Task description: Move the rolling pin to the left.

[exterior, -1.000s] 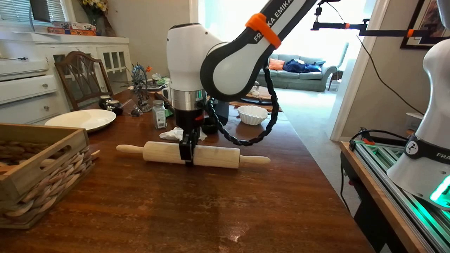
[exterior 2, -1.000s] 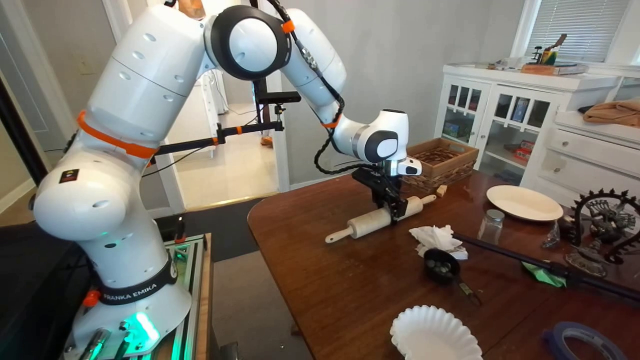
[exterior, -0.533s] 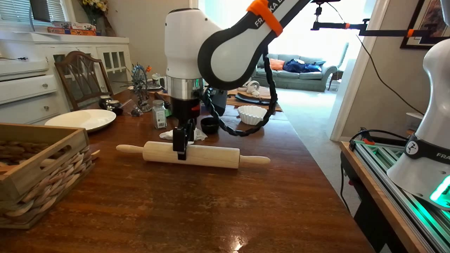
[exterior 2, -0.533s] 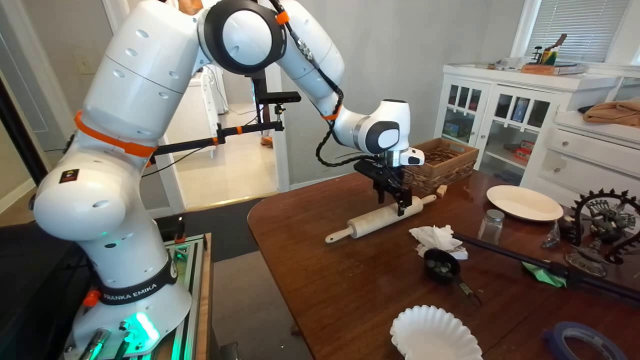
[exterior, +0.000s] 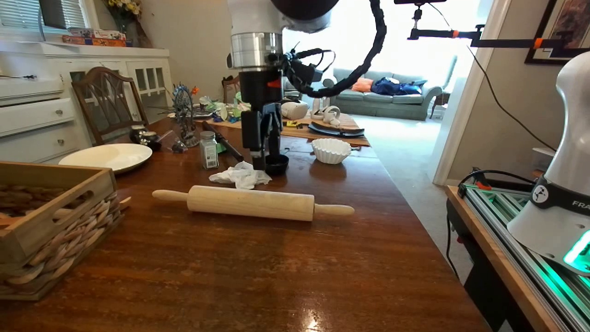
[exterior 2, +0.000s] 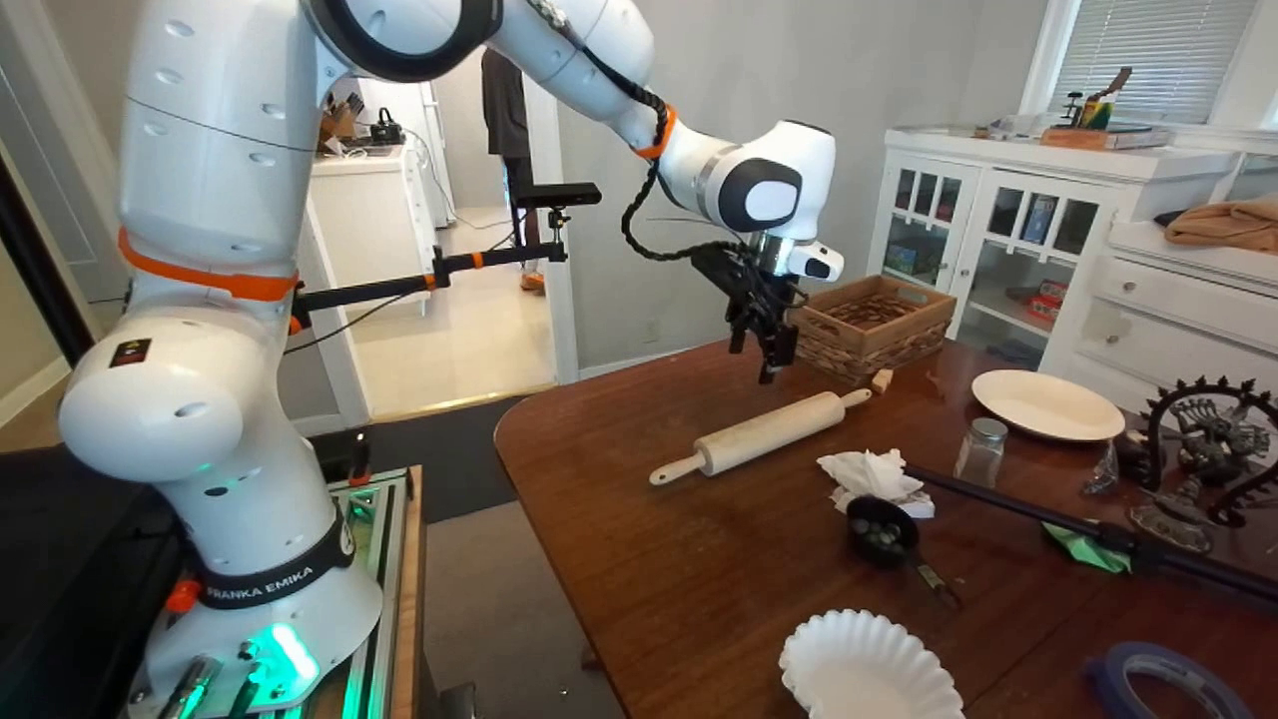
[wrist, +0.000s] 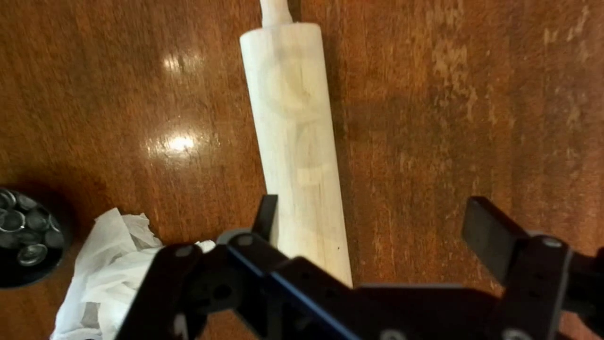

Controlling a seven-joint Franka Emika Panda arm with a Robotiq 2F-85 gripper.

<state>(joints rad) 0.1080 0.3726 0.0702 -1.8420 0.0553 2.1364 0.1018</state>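
The pale wooden rolling pin lies flat on the brown table, seen whole in both exterior views. In the wrist view its barrel and one handle show, while the near end of the pin is hidden behind the gripper. My gripper hangs in the air above the table, apart from the pin. Its jaws stand wide apart with nothing held between them. Seen from the wrist, the left finger overlaps the pin's left edge, and the right finger is over bare wood.
A woven basket stands by one end of the pin. Beside the pin lie crumpled white tissue and a small black pan of glassy pebbles. A glass jar, a white plate and a fluted white bowl stand farther off.
A second ago my gripper was down around the rolling pin. It has opened, let go and risen well above it. The pin has stayed where it was.
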